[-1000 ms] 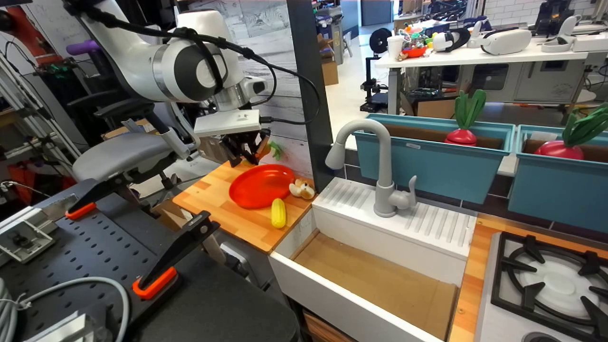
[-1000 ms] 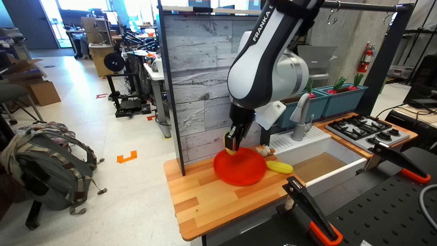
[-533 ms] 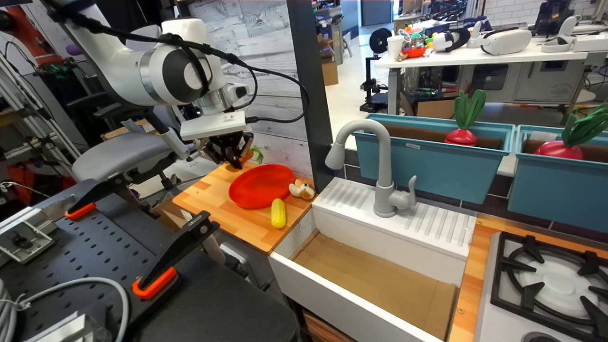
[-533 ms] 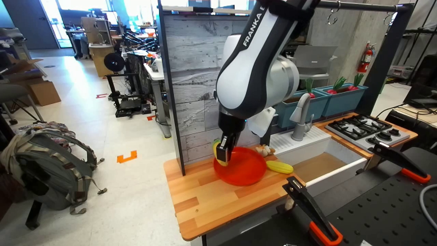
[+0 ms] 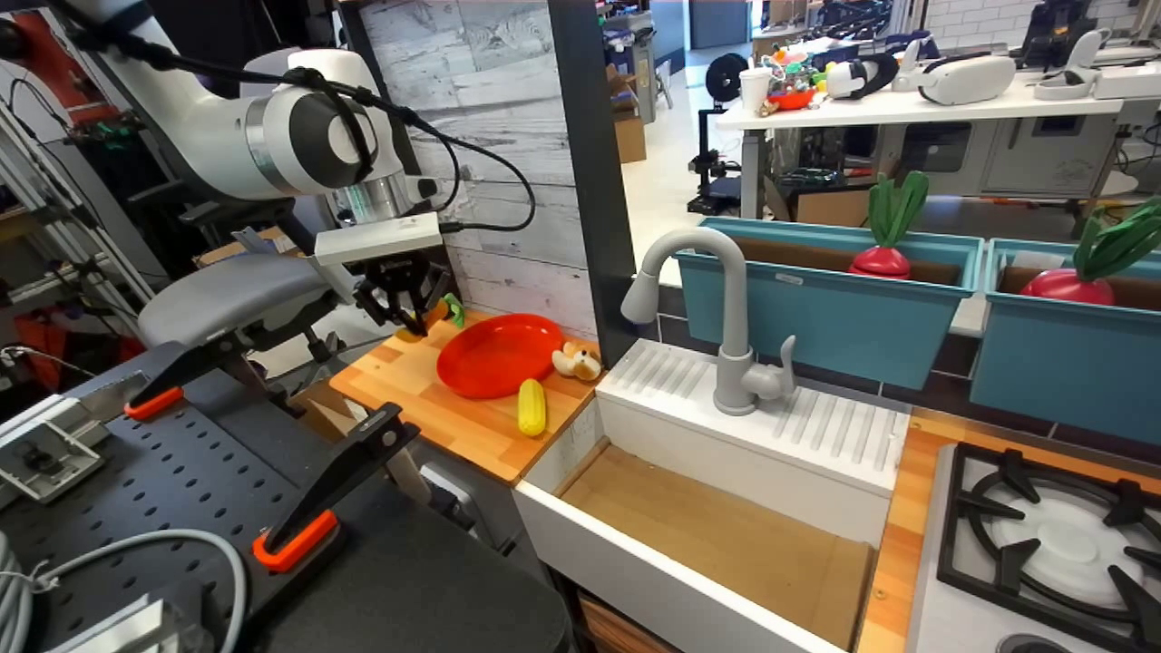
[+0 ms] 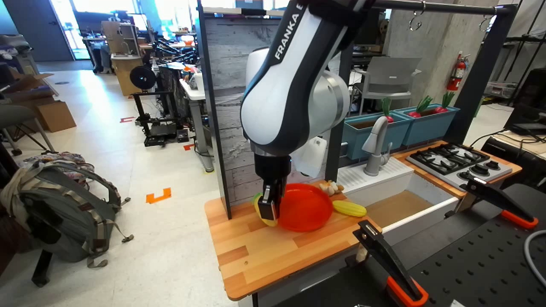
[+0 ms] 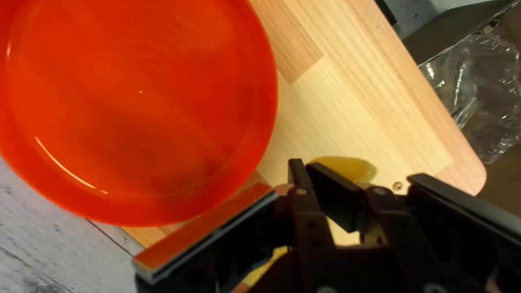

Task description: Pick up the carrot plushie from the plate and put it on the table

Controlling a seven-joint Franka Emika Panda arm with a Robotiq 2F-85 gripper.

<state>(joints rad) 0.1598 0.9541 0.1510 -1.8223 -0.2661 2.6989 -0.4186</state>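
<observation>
1. The pincer (image 5: 413, 317) was closed around the carrot plushie (image 5: 439, 313), the soft toy caught between its fingers (image 7: 338, 195).
2. The plushie was just beyond the rim of the plate (image 7: 163, 101), over the tabletop (image 6: 256, 260); whether it touched the wood I could not tell.
3. In both exterior views its green leafy end (image 5: 455, 311) stuck out toward the plank wall (image 5: 508, 163); in the wrist view a yellowish end showed past the fingertips.
4. The plate lay flat on the tabletop, just beside the pincer.
5. The yellow toy (image 6: 349, 208) lay between the plate and the white sink basin (image 5: 744, 472).
6. A small white-and-brown toy (image 5: 577, 361) sat just beside the plate.
7. The grey faucet (image 5: 733, 317) stood upright behind the basin.
</observation>
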